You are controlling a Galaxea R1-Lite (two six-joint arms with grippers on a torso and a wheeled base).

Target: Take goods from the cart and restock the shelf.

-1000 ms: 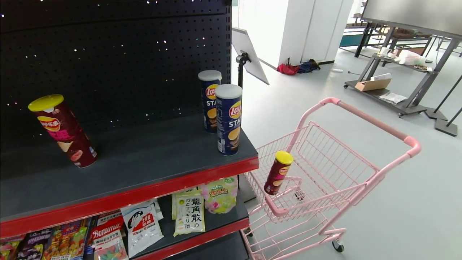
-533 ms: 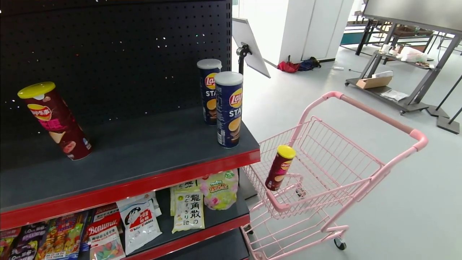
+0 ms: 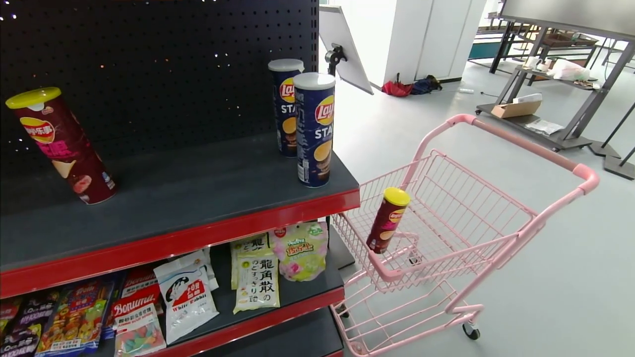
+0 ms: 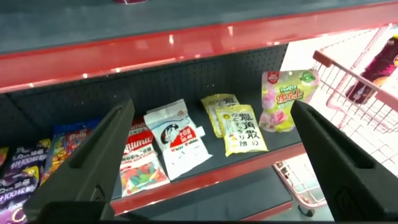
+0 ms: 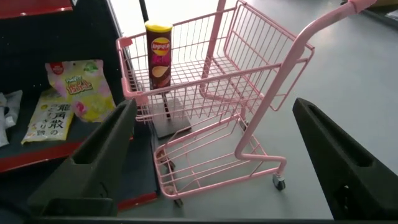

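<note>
A maroon chips can with a yellow lid (image 3: 388, 220) stands tilted in the front corner of the pink cart's basket (image 3: 471, 198), right of the shelf. On the upper shelf board (image 3: 188, 198) another maroon can (image 3: 59, 146) leans at the left, and two blue cans (image 3: 313, 130) (image 3: 285, 114) stand upright at the right end. My left gripper (image 4: 212, 102) is open and empty, facing the lower shelf's snack bags (image 4: 177, 146). My right gripper (image 5: 214, 102) is open and empty, a good way back from the cart (image 5: 261, 74) and its can (image 5: 159, 55).
Snack bags (image 3: 258, 285) line the lower shelf. A tilted white board on a stand (image 3: 345, 47) rises behind the shelf's right end. Metal racks (image 3: 550, 114) stand far right across open grey floor.
The head camera has shifted, so the shelf and cart sit differently in the picture. The cans themselves have not moved.
</note>
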